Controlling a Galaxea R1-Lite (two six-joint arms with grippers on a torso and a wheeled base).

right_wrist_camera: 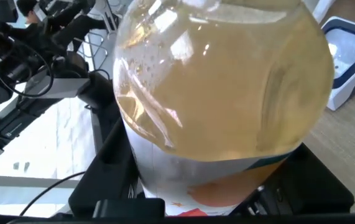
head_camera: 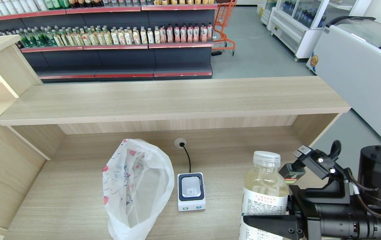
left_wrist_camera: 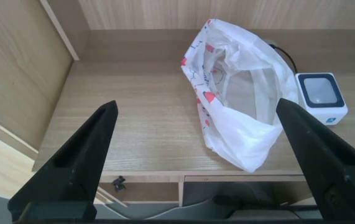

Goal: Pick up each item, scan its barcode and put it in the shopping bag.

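The right gripper [head_camera: 287, 213] is gripping a bottle [head_camera: 265, 190], its dark fingers clenched around the lower labelled part. The bottle is standing upright in the grasp, held to the right of the scanner [head_camera: 191, 190] and well apart from it. It is carrying pale yellow liquid, a white cap and a white label. Whether its base is touching the counter [head_camera: 227, 156] cannot be told. In the right wrist view the bottle [right_wrist_camera: 227, 93] is looming large, with the scanner [right_wrist_camera: 351, 56] lying beyond it.

The scanner is sitting flat on the counter, its dark window facing up, and a black cable [head_camera: 187, 156] is running from its far side to a round hole in the counter.

The shopping bag [head_camera: 137, 186], thin white plastic with red and blue print, is lying just to the left of the scanner, its mouth gaping open.

The left gripper [left_wrist_camera: 197, 107] is hanging above the counter on the bag's side of the scanner, its jaws released and spread wide, grasping nothing. Between its fingers, the bag [left_wrist_camera: 239, 93] is showing below.
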